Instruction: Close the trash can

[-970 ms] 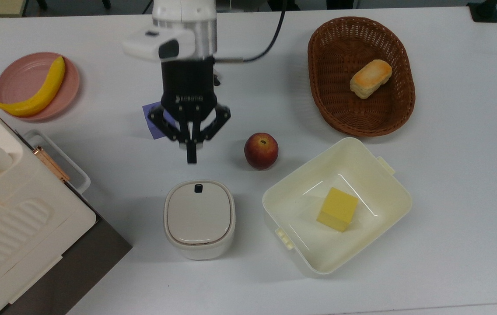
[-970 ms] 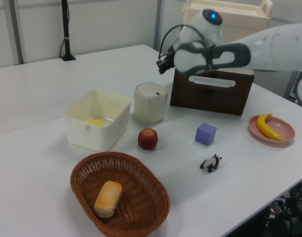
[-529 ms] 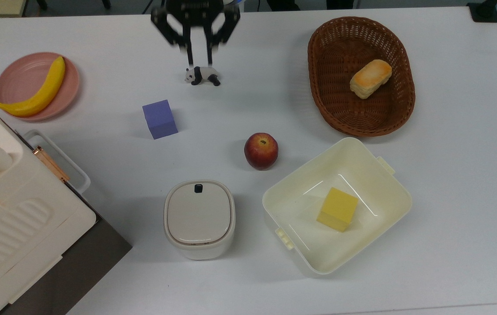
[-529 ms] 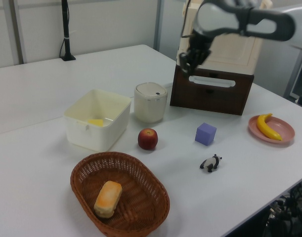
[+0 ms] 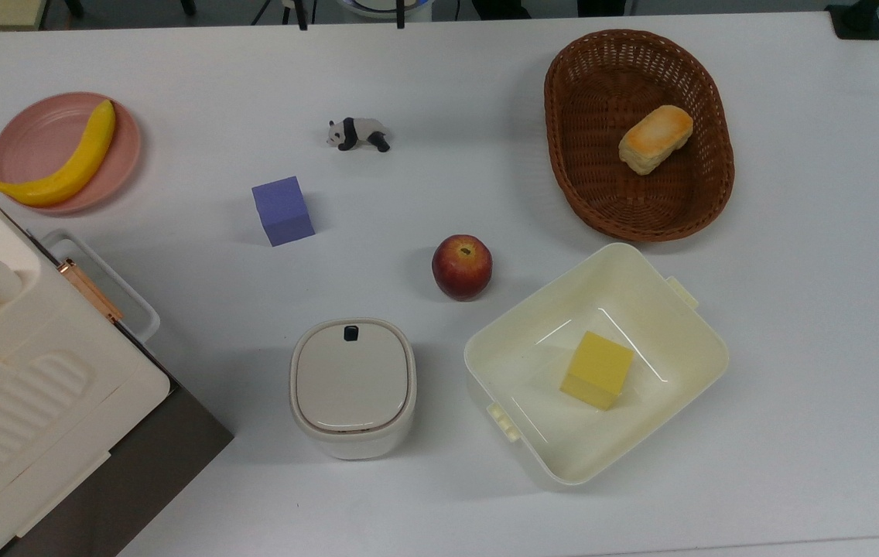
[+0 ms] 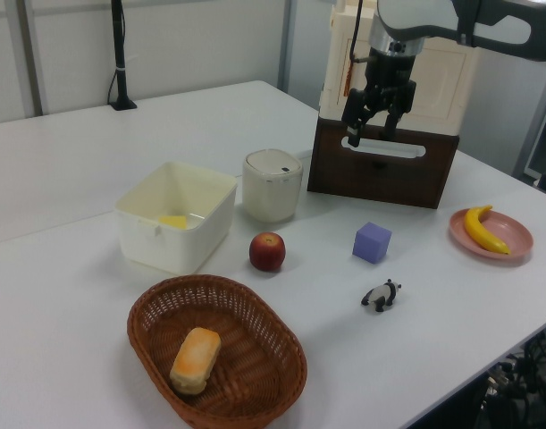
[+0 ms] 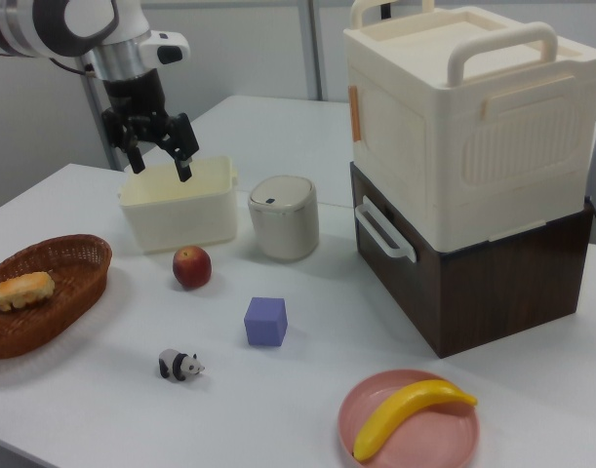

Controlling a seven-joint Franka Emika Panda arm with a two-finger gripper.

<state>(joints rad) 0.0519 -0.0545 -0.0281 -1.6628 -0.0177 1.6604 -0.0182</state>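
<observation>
The trash can [image 5: 352, 387] is a small off-white bin standing near the table's front in the top view, with its beige-grey lid lying flat on the body and the black button [image 5: 350, 333] facing up. It also shows as the trash can [image 6: 273, 185] in the left view and the trash can [image 7: 284, 216] in the right view, lid down in both. My gripper [image 6: 368, 134] hangs high above the table, well clear of the bin, open and empty. In the right view the gripper [image 7: 161, 168] has its fingers spread apart.
An apple [image 5: 462, 267] and a cream tub [image 5: 687, 325] holding a yellow block flank the bin. A purple cube [image 5: 282, 210], toy panda [image 5: 358, 133], wicker basket [image 5: 563, 155] with bread, and a pink plate [image 5: 29, 139] with a banana lie further off. A large cream box [image 7: 454, 127] sits on a brown crate.
The gripper rose and pulled away from just behind the trash can towards the top view's upper edge, and its fingers went from shut to open. The lid stayed down.
</observation>
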